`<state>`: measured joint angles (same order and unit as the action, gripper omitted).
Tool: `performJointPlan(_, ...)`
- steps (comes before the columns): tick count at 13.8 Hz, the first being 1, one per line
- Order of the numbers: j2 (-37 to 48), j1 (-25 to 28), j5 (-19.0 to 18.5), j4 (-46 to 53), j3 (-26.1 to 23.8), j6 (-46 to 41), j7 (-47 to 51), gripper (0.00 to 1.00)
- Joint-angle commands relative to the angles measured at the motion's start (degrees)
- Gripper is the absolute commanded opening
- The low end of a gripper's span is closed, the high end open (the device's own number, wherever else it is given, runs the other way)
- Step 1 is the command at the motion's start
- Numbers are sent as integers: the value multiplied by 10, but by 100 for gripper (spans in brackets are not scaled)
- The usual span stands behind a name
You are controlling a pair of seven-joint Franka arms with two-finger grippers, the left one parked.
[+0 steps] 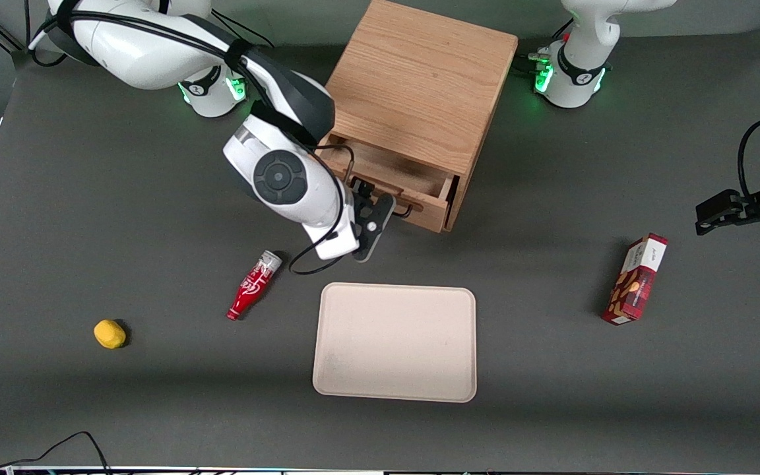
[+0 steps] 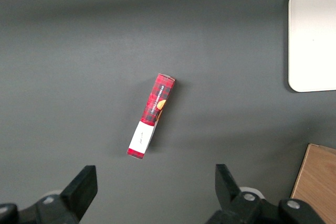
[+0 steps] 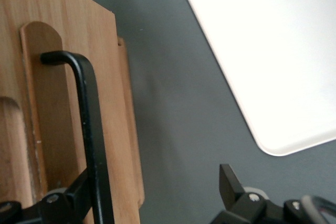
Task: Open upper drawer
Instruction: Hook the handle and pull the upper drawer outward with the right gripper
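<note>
The wooden cabinet (image 1: 419,86) stands at the table's back middle. Its upper drawer (image 1: 390,173) is pulled part way out, and its hollow inside shows. My right gripper (image 1: 372,223) is in front of the drawer front, at the black wire handle (image 1: 408,211). In the right wrist view the gripper (image 3: 152,179) is open with its fingers wide apart. The black handle (image 3: 88,119) runs along the wooden lip strip (image 3: 50,108) and crosses one finger (image 3: 73,192). The other finger (image 3: 228,179) is over bare table. The lower drawer is hidden.
A beige tray (image 1: 394,342) lies nearer the front camera than the cabinet and also shows in the right wrist view (image 3: 273,51). A red bottle (image 1: 253,285) and a yellow object (image 1: 109,334) lie toward the working arm's end. A red box (image 1: 636,278) lies toward the parked arm's end.
</note>
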<state>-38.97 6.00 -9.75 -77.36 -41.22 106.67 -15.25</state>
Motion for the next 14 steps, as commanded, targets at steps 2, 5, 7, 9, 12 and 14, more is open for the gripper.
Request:
performJointPlan(2,7,10,-6,24,36,10,-17,100)
performJointPlan(5,7,24,-4,44,74,25,-23,100)
performJointPlan(7,5,24,-4,45,88,45,-24,100)
performJointPlan(9,4,24,-4,43,103,70,-38,100)
performJointPlan(12,-2,30,-3,41,118,98,-49,100)
performJointPlan(14,-4,30,-4,42,127,100,-51,100)
